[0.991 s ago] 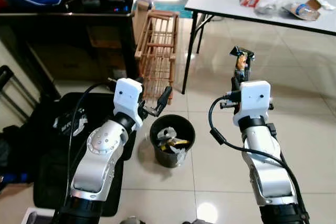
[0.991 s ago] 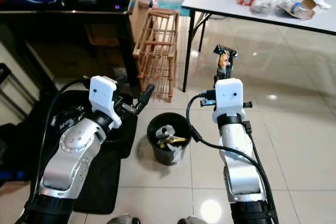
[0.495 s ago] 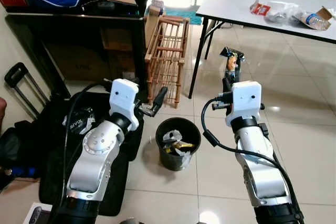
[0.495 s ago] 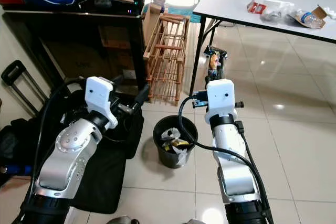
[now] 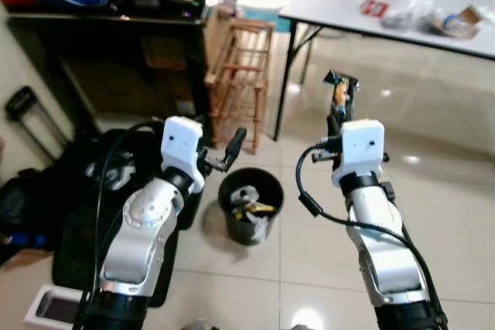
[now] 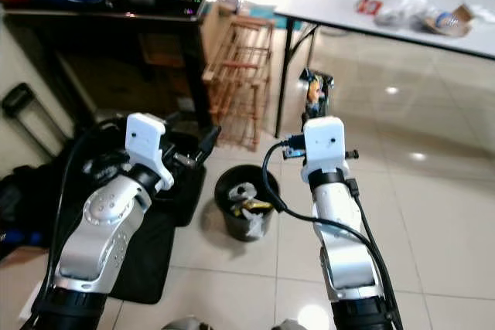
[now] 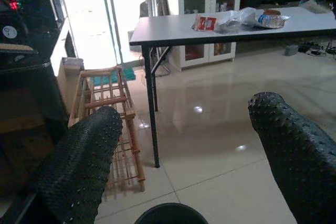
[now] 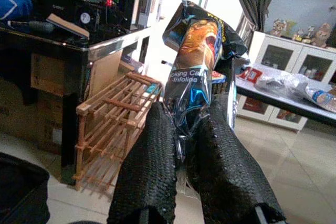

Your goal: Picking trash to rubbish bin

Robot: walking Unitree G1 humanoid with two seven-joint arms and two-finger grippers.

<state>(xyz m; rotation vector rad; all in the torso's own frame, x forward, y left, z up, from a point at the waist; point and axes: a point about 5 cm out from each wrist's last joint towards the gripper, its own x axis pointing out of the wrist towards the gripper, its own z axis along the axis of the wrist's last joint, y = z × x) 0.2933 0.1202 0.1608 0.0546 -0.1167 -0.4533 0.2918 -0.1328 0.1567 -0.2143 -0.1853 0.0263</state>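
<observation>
Both arms moved slightly since earlier frame, right gripper [image 5: 341,92] raised, jaws clamped on snack wrapper [image 8: 195,61], left gripper [image 5: 234,144] jaws apart above rubbish bin [image 5: 250,206].

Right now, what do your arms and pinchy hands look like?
Both arms are shiny silver with rounded joints, and a white boxy block sits at each wrist. Black cables loop beside them. The left gripper and right gripper each have two long black fingers with a bumpy, dotted surface.
</observation>
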